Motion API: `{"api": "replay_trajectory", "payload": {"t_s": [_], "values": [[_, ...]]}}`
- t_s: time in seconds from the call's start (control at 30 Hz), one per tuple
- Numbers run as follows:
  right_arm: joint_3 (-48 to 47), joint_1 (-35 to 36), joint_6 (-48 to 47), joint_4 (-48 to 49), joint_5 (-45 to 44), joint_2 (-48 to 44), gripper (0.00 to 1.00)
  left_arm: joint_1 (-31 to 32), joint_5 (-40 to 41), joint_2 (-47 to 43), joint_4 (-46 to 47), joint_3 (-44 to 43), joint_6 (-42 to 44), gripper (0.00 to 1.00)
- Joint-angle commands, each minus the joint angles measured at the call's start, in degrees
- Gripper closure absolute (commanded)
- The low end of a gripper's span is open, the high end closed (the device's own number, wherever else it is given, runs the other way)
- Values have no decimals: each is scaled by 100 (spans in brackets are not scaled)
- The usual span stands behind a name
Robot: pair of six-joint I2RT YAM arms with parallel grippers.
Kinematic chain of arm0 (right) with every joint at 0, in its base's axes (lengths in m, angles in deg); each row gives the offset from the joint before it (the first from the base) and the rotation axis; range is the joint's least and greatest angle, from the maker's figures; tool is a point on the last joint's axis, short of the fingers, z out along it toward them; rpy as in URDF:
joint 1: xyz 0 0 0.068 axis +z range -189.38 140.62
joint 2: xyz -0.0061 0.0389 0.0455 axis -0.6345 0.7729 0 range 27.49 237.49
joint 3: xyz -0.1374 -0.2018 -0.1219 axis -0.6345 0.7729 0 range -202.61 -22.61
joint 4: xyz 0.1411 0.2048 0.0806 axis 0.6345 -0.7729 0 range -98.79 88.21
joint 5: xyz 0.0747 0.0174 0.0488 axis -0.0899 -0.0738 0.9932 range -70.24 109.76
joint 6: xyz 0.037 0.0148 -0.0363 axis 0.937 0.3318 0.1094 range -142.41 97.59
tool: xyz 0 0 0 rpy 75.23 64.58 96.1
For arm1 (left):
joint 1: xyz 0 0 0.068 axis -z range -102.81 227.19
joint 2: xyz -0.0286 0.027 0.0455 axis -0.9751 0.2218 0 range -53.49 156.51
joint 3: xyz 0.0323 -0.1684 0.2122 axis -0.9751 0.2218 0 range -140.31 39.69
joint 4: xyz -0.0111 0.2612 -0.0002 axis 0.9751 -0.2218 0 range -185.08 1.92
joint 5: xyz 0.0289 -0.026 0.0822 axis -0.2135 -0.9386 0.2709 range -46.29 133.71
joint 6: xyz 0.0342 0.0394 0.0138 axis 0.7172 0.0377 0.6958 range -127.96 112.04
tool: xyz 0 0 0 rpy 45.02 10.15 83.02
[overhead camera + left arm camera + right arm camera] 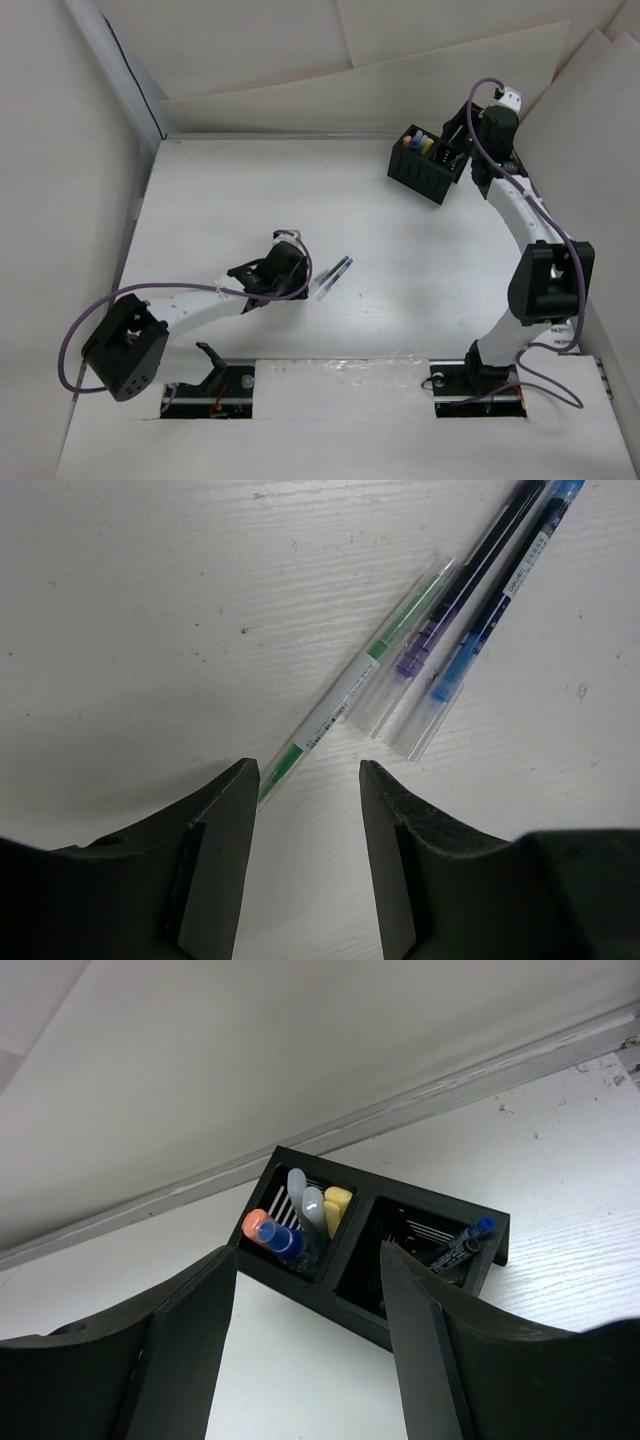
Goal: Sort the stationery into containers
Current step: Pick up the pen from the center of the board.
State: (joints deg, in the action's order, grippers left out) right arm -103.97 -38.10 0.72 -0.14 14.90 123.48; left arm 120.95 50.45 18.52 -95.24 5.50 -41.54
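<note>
Left gripper (307, 775) and right gripper (307, 1255) gape empty — left finger (225, 830) perhaps touches green pen (347, 687).

A white wood-grained desk (240, 200) fills the middle of the top view. It is closed in by pale beige panels (300, 50) overlapped along the upper edge and right side. A metal corner strip (115, 65) is seen running diagonally at the upper left.

- A white label on the thin green pen (348, 687) is carrying small dark print, too fine to read.
- Pale lettering is running along the blue pen (492, 618), likewise illegible.
</note>
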Motion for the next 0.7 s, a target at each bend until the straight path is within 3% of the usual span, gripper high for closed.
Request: {"api": "replay_trajectory", "payload": {"t_s": [0.0, 0.27, 0.67], "values": [[59, 48, 68, 187, 126, -194, 35, 158, 2, 68, -110, 88, -139, 59], [112, 48, 120, 187, 178, -300, 35, 229, 336, 481, -233, -96, -192, 64], [270, -5, 235, 239, 775, -511, 35, 359, 590, 859, -303, -280, -254, 87]]}}
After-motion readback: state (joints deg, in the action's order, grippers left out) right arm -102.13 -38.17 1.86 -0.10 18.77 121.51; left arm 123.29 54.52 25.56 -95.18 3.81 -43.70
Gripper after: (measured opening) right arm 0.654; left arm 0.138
